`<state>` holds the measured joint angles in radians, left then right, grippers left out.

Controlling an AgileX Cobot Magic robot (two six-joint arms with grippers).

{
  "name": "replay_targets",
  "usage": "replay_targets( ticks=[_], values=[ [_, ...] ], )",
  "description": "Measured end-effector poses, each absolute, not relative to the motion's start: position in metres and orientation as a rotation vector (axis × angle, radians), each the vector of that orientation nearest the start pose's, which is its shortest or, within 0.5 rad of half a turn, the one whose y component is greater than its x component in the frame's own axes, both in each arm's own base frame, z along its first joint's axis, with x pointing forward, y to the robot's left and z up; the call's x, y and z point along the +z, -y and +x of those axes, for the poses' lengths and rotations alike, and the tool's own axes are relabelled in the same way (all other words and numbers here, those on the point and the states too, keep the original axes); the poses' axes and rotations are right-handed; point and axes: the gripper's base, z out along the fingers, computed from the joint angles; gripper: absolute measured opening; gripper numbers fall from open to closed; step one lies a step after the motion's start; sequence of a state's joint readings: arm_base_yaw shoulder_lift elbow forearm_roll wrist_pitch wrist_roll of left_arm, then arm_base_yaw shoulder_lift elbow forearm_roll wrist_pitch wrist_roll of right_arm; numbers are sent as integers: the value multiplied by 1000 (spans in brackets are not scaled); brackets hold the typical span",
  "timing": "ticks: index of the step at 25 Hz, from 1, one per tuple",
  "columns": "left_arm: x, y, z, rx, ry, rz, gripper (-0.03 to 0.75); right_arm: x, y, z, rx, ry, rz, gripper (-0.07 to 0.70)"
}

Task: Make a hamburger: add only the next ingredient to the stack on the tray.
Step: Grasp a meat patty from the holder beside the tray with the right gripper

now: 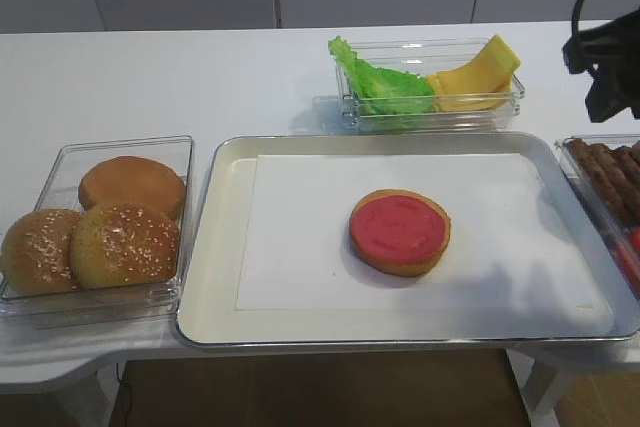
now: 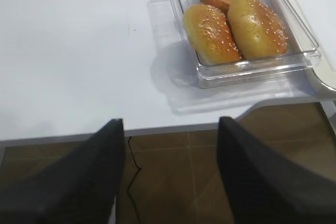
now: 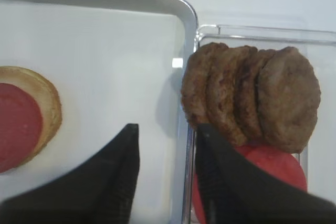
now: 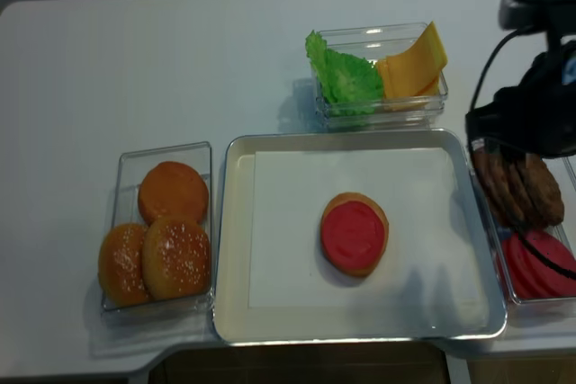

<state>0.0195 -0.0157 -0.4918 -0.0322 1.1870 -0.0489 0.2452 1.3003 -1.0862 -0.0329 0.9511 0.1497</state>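
Note:
Several dark brown meat patties lean in a row inside a clear bin just right of the tray. My right gripper hangs partly open above the tray rim and the bin's left wall; one finger is over the tray and the other over the bin, near the leftmost patty. Nothing is between the fingers. The stack, a bun half topped by a pink-red disc, sits mid-tray. My left gripper is open and empty over the table's front edge, left of the bun bin.
Red tomato slices lie in the patty bin below the patties. A bin with lettuce and cheese slices stands behind the tray. Sesame buns fill the left bin. My right arm hangs over the patty bin.

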Motion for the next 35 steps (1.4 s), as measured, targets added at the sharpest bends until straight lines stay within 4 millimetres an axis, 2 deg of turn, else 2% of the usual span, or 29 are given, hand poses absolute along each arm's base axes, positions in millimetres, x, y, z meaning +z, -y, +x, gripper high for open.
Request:
replay_targets(
  ticks=[4,13,26,31,35],
  values=[
    [265,3,-12,-56,-2162,-70,417,296,-62,262,29,-2714,-168,272],
    [265,3,-12,-56,-2162,-70,417,267,-69,279,-158,-2779,-298,271],
    [265,3,-12,-56,-2162,-70,417,247,-73,295,-200,-2802,-322,272],
    [265,3,-12,-56,-2162,-70,417,242,-72,298,-231,-2807,-317,321],
    [265,3,-12,-56,-2162,-70,417,242,-72,299,-231,-2799,-314,328]
  ],
)
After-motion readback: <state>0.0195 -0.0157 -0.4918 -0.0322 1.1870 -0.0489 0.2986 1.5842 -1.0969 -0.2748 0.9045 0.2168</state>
